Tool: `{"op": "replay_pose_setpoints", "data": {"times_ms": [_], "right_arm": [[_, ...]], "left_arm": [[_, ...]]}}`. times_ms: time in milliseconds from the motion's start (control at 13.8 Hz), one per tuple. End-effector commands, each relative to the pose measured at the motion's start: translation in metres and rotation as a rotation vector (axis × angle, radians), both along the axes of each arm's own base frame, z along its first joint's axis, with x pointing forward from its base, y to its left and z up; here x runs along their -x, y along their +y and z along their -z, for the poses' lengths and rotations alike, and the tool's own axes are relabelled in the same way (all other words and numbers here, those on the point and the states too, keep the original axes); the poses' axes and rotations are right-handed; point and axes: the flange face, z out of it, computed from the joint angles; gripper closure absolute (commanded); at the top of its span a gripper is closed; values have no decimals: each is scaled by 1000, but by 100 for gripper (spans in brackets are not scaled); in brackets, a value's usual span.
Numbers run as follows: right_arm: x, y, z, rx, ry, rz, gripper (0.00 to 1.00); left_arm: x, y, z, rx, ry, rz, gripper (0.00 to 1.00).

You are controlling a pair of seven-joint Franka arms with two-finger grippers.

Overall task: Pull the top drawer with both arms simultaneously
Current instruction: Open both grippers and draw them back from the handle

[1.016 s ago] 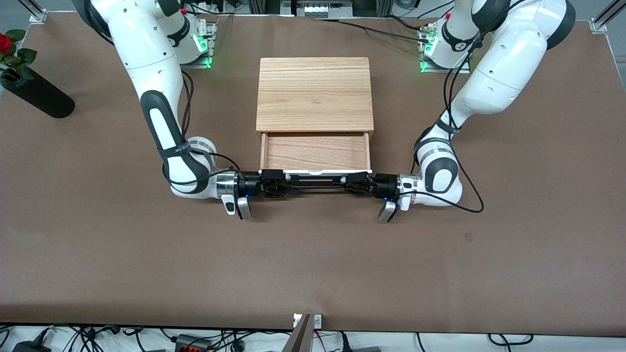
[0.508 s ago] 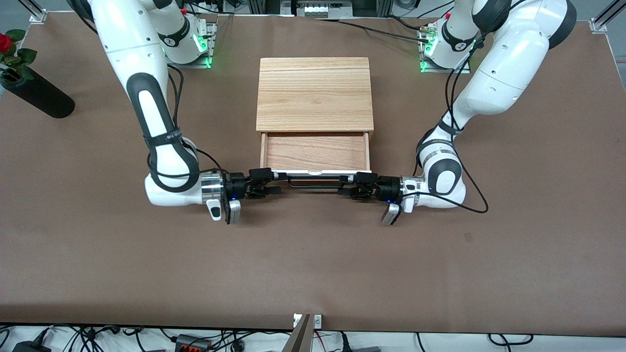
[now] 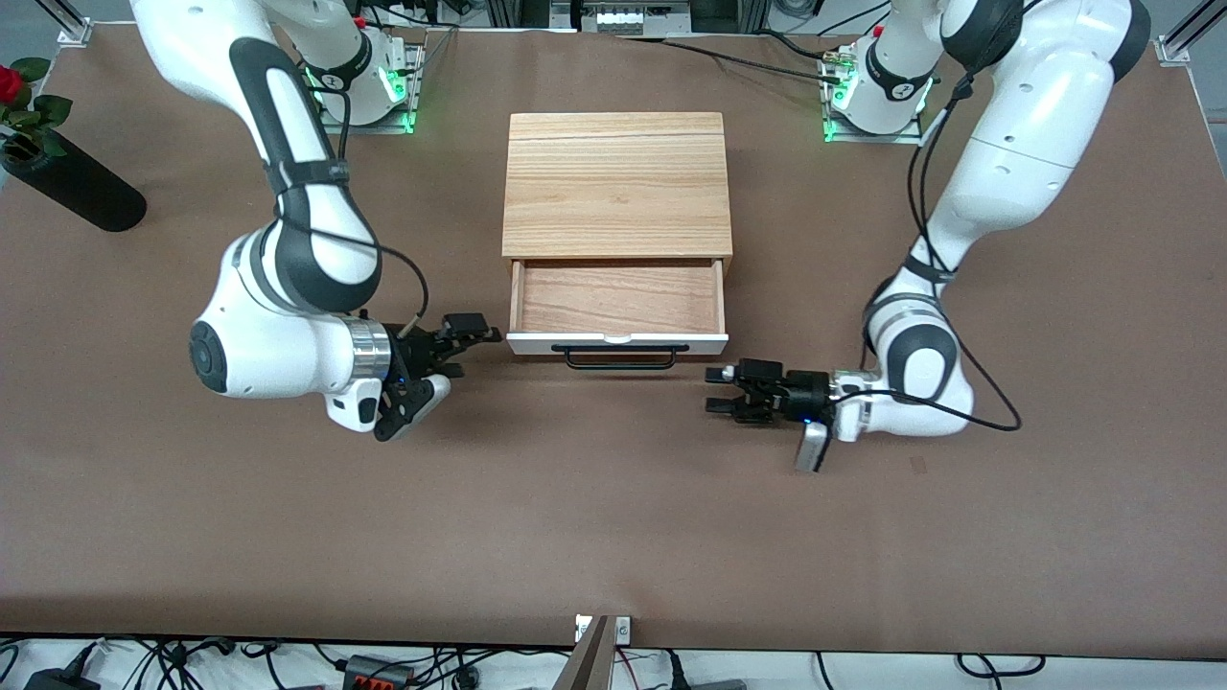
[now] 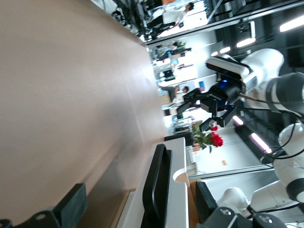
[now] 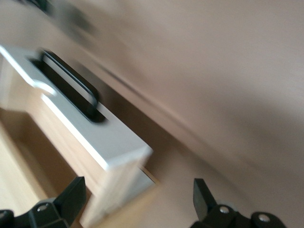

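Note:
The top drawer (image 3: 616, 337) stands pulled out of the light-wood cabinet (image 3: 615, 182), its wood inside (image 3: 618, 297) bare. Its black bar handle (image 3: 621, 357) is free. My right gripper (image 3: 465, 345) is open and empty, just off the drawer front's corner toward the right arm's end. My left gripper (image 3: 721, 390) is open and empty over the table, off the corner toward the left arm's end. The left wrist view shows the handle (image 4: 159, 190) and white front (image 4: 178, 190) between my open fingers (image 4: 71, 204). The right wrist view shows the front's corner (image 5: 114, 147) and handle (image 5: 71, 83).
A black vase with a red rose (image 3: 67, 182) lies at the right arm's end of the table, near the bases. Cables run along the table's back edge. Brown tabletop (image 3: 613, 517) spreads between the drawer and the front edge.
Both grippers have let go of the handle, opened and drawn apart, each toward its own end of the table. The drawer stays pulled out.

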Motion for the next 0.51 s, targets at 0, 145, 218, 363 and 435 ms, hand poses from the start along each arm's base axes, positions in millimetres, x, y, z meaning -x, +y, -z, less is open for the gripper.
{"op": "replay_pose_setpoints", "data": {"times_ms": [0,145,218,363,435], "right_arm": [[8,-25,-18,230,3,-38,0],[11,-57,-19,398,47,-2,0],[13,-68,-29,464,46,3,0],[20,-83,-57,563,43,45,0],[24,-92,-77,595,38,45,0]], "left_arm": [[-15,26,-43,-86,-10,64,0],[-20,55,-72,-179,-16,102,0],[-20,62,-89,-240,-25,123,0],[-14,75,-130,-351,12,160,0],[-8,85,-148,-408,50,179,0]]}}
